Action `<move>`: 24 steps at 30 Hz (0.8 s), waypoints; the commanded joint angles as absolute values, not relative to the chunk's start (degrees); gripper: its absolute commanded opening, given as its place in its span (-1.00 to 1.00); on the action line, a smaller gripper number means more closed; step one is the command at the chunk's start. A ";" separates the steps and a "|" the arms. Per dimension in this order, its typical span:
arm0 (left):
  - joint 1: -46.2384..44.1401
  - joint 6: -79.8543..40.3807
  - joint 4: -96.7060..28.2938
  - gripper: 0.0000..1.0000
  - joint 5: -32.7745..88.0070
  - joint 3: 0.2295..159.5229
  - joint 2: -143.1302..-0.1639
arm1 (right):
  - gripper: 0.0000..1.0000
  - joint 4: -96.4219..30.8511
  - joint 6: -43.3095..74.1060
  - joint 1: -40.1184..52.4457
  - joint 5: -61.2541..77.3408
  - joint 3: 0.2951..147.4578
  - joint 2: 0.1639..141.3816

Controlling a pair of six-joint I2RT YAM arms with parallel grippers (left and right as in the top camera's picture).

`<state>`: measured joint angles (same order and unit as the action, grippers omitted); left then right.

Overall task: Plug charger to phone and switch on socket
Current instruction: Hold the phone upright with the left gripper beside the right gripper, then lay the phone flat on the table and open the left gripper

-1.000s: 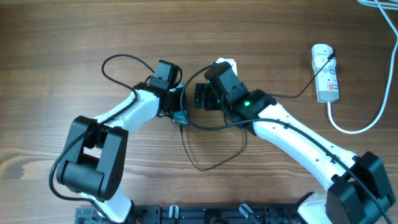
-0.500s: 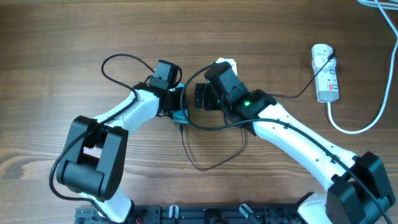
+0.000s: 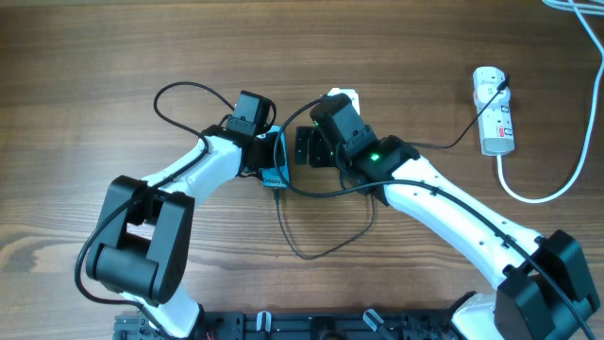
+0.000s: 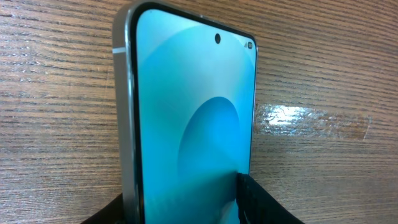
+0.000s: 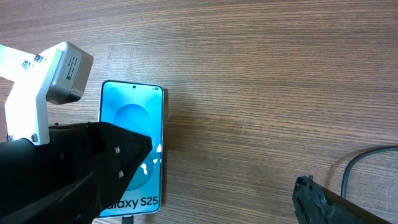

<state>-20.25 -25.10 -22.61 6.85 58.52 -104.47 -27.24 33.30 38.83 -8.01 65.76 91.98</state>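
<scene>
The left claw [image 4: 180, 208] straddles the phone [image 5: 132, 109], which rests on the brown wood-grain worktop [image 3: 94, 57]; whether it grips cannot be told. The right claw [image 5: 224, 168] gapes wide, empty, alongside. The socket [image 3: 494, 113] sits at the far right edge, with the charger [image 3: 321, 253] looping mid-worktop.

The phone [image 5: 133, 127] screen's lower end reads "alaxy S25"
</scene>
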 commanded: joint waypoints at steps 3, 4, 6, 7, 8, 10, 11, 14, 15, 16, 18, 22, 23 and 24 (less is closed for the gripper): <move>-20.40 -24.40 -22.26 -0.09 6.11 58.83 -105.14 | 0.99 -27.27 33.06 38.92 -9.43 66.67 91.50; -20.40 -24.40 -22.26 -0.09 6.11 58.83 -105.14 | 0.99 -27.27 33.06 38.92 -9.43 66.67 91.50; -20.40 -24.43 -22.26 -0.09 6.13 58.83 -105.14 | 0.99 -27.27 33.06 38.92 -9.43 66.67 91.50; -20.40 -24.43 -22.26 -0.09 6.11 58.83 -105.14 | 0.99 -27.27 33.06 38.92 -9.43 66.67 91.50; -20.40 -24.40 -22.26 -0.09 6.11 58.83 -105.14 | 0.99 -27.27 33.08 38.92 -9.43 66.67 91.50; -20.40 -24.40 -22.26 -0.08 6.11 58.83 -105.14 | 0.99 -27.27 33.06 38.92 -9.43 66.67 91.50; -20.40 -24.40 -22.26 -0.08 6.11 58.83 -105.14 | 0.99 -27.27 33.08 38.92 -9.43 66.67 91.50; -20.40 -24.40 -22.24 -0.08 6.11 58.83 -105.14 | 0.99 -27.27 33.06 38.92 -9.43 66.67 91.50; -20.40 -24.40 -22.26 -0.09 6.11 58.83 -105.14 | 0.99 -27.27 33.06 38.92 -9.43 66.67 91.50; -20.40 -24.40 -22.31 -0.08 6.11 58.83 -105.14 | 0.99 -27.27 33.06 38.92 -9.43 66.67 91.50; -20.40 -24.40 -22.31 -0.08 6.11 58.83 -105.12 | 1.00 -27.27 33.06 38.92 -9.43 66.67 91.50; -20.40 -24.40 -22.22 -0.07 6.09 58.83 -105.14 | 0.99 -27.27 33.06 38.92 -9.43 66.67 91.50; -20.40 -24.40 -22.22 -0.04 6.09 58.83 -105.14 | 0.99 -27.27 33.06 38.92 -9.43 66.67 91.50; -20.40 -24.40 -22.24 -0.01 6.09 58.83 -105.12 | 0.99 -27.29 33.06 38.92 -9.43 66.67 91.50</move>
<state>-20.25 -25.08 -22.61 6.85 58.52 -104.47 -27.24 33.30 38.83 -8.01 65.76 91.98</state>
